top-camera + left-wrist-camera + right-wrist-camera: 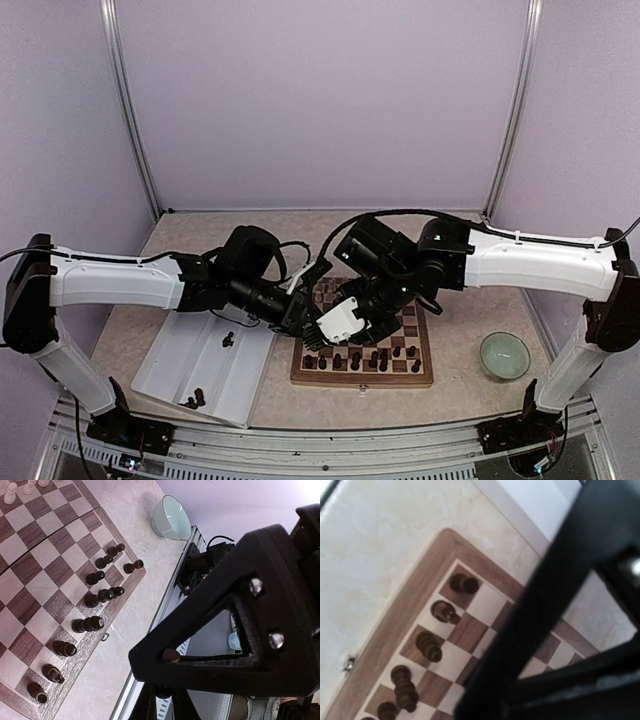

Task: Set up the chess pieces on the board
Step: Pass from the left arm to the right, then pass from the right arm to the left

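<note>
Cream pieces on board, left-wrist only

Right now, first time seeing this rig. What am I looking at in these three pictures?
Two robot arms are bolted at the table's near edge, each ending in a two-finger gripper. The overhead picture looks down from behind them. The other two come from a camera on each wrist, so the big black shapes there are that arm's own fingers, close up. On the table lie a wooden chessboard, a white divided tray and a pale green bowl. Dark chess pieces stand along the board's near rows; a few more are in the tray. The left gripper and right gripper meet over the board's left edge. The left one is shut; I cannot see that it holds anything. The right one's jaws are partly open and closing.
</note>
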Robot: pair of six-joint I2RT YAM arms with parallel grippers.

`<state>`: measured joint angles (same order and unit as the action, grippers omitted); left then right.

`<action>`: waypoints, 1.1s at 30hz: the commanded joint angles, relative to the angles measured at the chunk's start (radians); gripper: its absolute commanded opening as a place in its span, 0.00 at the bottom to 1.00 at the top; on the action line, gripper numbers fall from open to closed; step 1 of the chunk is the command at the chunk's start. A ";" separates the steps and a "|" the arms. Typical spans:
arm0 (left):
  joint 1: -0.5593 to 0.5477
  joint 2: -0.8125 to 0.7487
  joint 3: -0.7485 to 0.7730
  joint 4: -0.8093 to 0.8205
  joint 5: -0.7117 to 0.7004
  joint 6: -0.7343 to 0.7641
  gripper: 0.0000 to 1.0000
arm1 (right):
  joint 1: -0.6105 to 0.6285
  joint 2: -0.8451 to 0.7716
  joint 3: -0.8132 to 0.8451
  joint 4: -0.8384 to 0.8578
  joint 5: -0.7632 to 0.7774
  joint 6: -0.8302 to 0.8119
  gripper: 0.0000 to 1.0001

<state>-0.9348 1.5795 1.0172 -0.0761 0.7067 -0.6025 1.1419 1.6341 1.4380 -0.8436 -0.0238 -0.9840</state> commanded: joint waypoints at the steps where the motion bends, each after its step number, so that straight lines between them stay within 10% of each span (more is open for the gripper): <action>1: -0.004 0.009 0.021 0.042 0.025 -0.009 0.05 | 0.013 0.019 -0.009 0.015 0.041 -0.008 0.26; 10: 0.002 -0.031 0.027 0.008 -0.087 0.039 0.26 | -0.036 -0.014 -0.039 0.086 -0.007 0.052 0.03; 23: -0.165 -0.347 -0.173 0.451 -0.819 0.235 0.44 | -0.482 -0.117 -0.224 0.506 -0.964 0.633 0.02; 33: -0.178 -0.074 0.070 0.350 -0.753 0.270 0.45 | -0.547 -0.109 -0.288 0.623 -1.119 0.745 0.04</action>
<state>-1.1072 1.4380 1.0042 0.3035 -0.0643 -0.3580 0.6041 1.5269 1.1725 -0.2932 -1.0389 -0.2970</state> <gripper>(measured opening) 0.451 0.116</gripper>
